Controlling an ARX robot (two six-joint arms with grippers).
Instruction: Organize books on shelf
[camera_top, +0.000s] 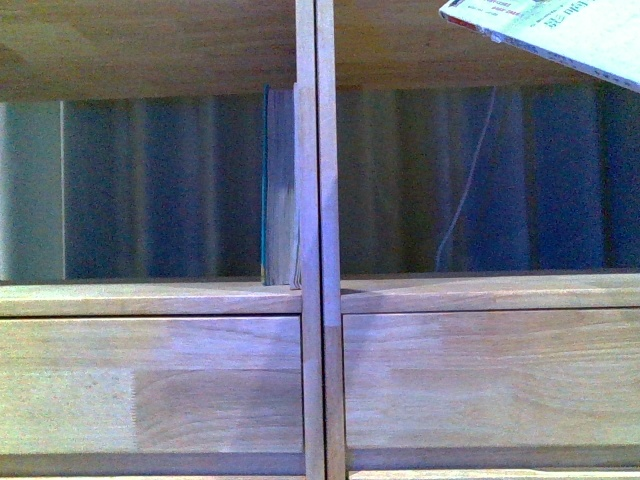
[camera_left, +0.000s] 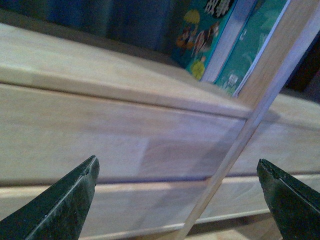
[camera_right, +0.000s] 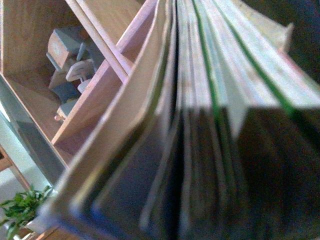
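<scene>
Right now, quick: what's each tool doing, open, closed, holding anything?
Left tool: open, empty.
Right tool: not visible; a book fills its camera, so a grip is likely but cannot be told.

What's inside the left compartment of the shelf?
Teal-covered books standing upright against the central upright; the left wrist view shows two. Through the open back, a dark curtain. From the front, mostly page edges show, with a thin strip of teal cover.

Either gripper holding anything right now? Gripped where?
Left gripper is open, holding nothing. Paperback hangs in the air and fills the right wrist view, so the right gripper likely holds it; grip spot hidden.
</scene>
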